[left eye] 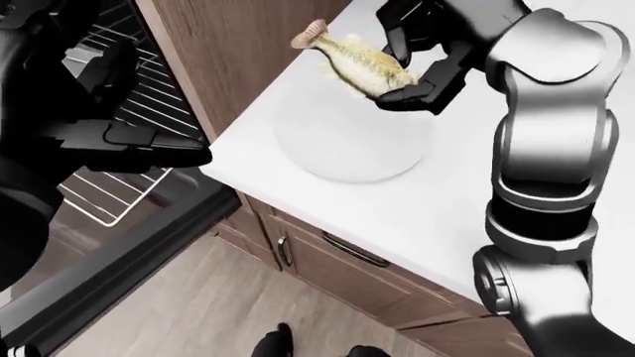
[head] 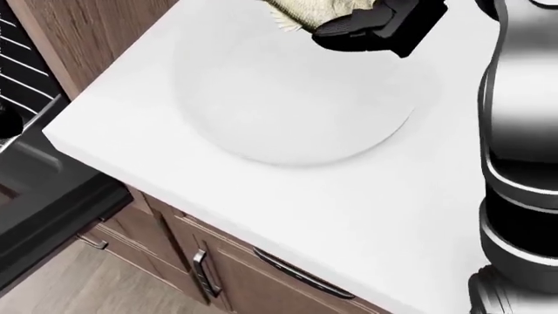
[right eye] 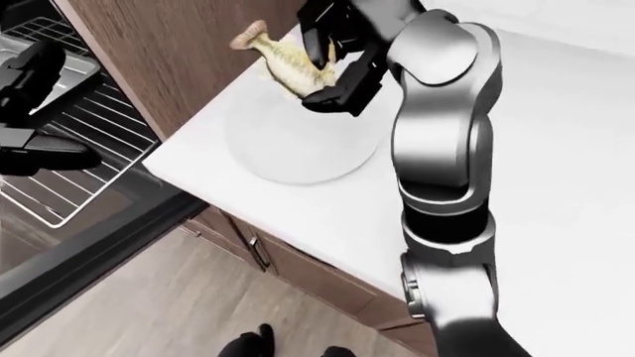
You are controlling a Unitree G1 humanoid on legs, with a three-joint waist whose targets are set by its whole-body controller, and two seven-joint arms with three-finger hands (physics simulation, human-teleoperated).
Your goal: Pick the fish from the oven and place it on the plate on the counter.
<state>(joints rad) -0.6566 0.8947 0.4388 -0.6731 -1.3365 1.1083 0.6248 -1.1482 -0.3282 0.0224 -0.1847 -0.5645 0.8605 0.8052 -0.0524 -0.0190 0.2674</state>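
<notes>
Fish (left eye: 359, 61) between right-hand fingers (left eye: 417, 94)

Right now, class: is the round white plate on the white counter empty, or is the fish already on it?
Empty. The round white plate shows a bare surface; the yellowish fish is gripped in the right hand above its rim.

Even, diffuse simulator light, bright overall; no single source evident; white counter (head: 418, 216) nearly blown out, so white plate (head: 288, 111) barely separates from it, rim traced only by faint grey shading; soft highlights on right arm's silver shells (left eye: 556, 111); oven interior (left eye: 119, 149) dim, left hand (left eye: 119, 137) near-black with little detail; shadows faint, soft-edged; slight softness and compression smear throughout; no marked edge distortion; floor (right eye: 188, 297) evenly lit.
</notes>
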